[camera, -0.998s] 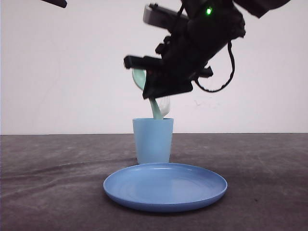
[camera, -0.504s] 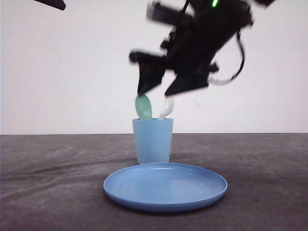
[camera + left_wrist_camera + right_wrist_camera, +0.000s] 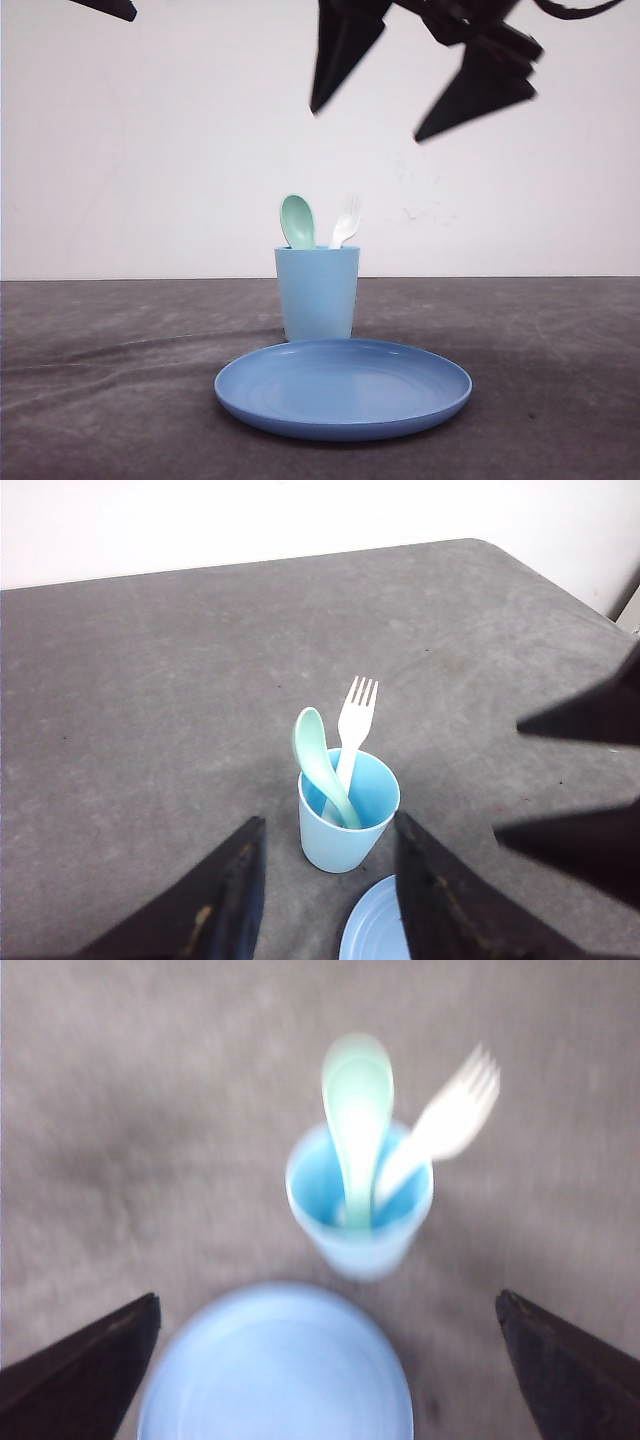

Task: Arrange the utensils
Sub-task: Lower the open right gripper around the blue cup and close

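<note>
Upright inside the cup I see spoon and fork stowed, so the job looks finished, with the right tool spread wide and empty above.

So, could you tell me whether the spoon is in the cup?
In. The spoon stands handle-down inside the cup, beside the fork.

Your right gripper spread wide above the light blue plastic cup, mint-green plastic spoon and white plastic fork standing inside, round blue plate in front on your dark grey table.
</note>
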You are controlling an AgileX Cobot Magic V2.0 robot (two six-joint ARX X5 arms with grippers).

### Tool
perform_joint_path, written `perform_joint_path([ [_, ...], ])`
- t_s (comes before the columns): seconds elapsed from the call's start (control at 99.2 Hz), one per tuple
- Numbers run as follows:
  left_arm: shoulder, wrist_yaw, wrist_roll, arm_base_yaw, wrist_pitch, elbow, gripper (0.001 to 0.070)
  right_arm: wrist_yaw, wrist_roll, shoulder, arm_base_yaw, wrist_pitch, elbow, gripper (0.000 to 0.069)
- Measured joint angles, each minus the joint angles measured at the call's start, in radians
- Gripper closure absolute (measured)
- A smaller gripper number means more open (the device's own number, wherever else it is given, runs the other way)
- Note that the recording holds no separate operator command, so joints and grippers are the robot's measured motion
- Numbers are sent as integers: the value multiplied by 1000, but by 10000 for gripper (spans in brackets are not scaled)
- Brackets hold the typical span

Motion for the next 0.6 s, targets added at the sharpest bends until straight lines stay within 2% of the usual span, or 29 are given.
perform_joint_path([
  [0.252, 0, 0, -13, 0, -1, 0, 480, 0, 80, 98, 0, -38, 0, 11],
  [0.605, 0, 0, -22, 0, -8, 0, 480, -5, 116, 290, -17, 98, 0, 11],
])
